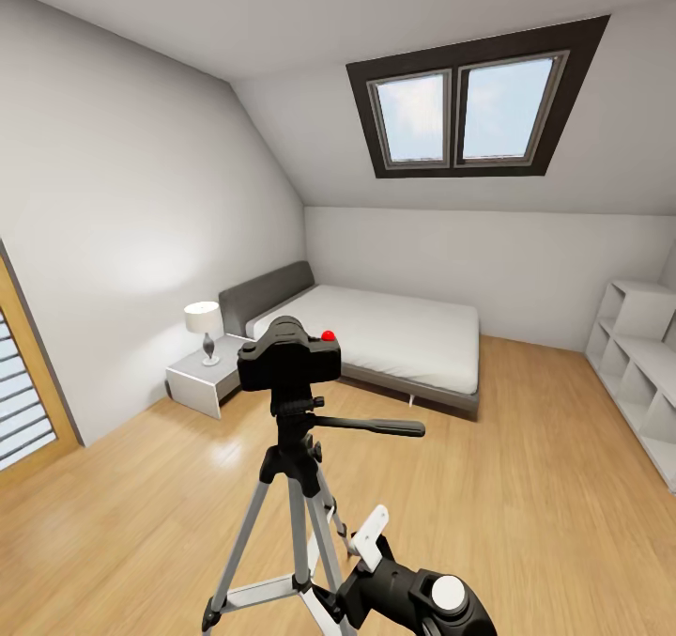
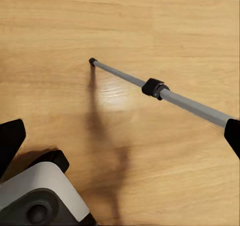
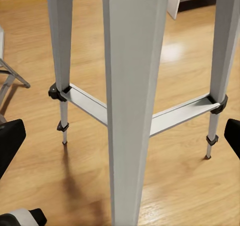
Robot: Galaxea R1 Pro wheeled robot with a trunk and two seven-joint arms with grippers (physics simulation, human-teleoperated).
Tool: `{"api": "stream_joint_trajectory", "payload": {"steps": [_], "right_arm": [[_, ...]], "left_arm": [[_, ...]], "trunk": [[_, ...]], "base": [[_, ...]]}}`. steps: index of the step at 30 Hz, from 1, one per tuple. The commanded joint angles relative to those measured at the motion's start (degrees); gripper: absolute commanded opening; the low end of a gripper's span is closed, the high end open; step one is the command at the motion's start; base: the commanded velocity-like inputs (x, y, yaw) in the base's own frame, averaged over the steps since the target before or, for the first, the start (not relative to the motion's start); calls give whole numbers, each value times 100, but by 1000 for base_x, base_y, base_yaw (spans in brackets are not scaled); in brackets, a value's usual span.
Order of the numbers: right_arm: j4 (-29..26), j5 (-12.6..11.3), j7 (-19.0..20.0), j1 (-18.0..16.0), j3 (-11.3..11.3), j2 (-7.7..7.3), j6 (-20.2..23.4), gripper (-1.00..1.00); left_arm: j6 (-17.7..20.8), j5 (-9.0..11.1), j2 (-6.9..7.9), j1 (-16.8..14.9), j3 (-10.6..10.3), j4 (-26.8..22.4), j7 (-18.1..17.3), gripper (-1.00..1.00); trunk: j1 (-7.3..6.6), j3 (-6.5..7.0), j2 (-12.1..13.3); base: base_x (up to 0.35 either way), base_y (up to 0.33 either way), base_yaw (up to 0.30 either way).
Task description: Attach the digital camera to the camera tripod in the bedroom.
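In the head view the black digital camera (image 1: 288, 355), with its red button on top, sits on the head of the camera tripod (image 1: 299, 486), which stands on the wood floor of the bedroom. The pan handle (image 1: 371, 426) points right. My right arm (image 1: 422, 600) is low beside the tripod's legs, with one white finger (image 1: 374, 528) showing. In the right wrist view my right gripper (image 3: 120, 141) is open, with the silver legs (image 3: 135, 85) and their braces close in front. My left gripper (image 2: 120, 136) is open above the floor, over one tripod leg (image 2: 160, 90) and its foot.
A grey bed (image 1: 394, 335) stands at the back, with a white nightstand (image 1: 205, 380) and a lamp (image 1: 205, 328) to its left. White shelves (image 1: 638, 373) line the right wall. A wood-framed window (image 1: 23, 392) is at the left, and a skylight (image 1: 469, 105) is overhead.
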Motion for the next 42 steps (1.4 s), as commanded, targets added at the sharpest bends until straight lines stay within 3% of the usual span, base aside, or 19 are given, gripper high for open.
{"api": "stream_joint_trajectory", "payload": {"steps": [1,8,18,28,42], "right_arm": [[-8,60,36,-2,0,-1,15,100],[6,64,38,20,-11,-37,21,100],[4,39,38,215,11,-402,18,100],[7,38,39,257,14,-466,20,100],[140,44,28,263,3,-470,23,100]], "left_arm": [[0,61,-45,2,-46,2,147,100],[-11,61,-471,96,-61,27,907,100],[-8,61,-976,383,-66,32,1115,100],[-8,61,-1069,728,-71,33,1138,100],[-8,61,-1079,793,-74,33,1140,100]], "trunk": [[2,-2,-4],[2,-2,-4],[2,-2,-4],[2,-2,-4],[2,-2,-4]], "base": [[0,0,0],[0,0,0],[0,0,0],[0,0,0],[0,0,0]]}}
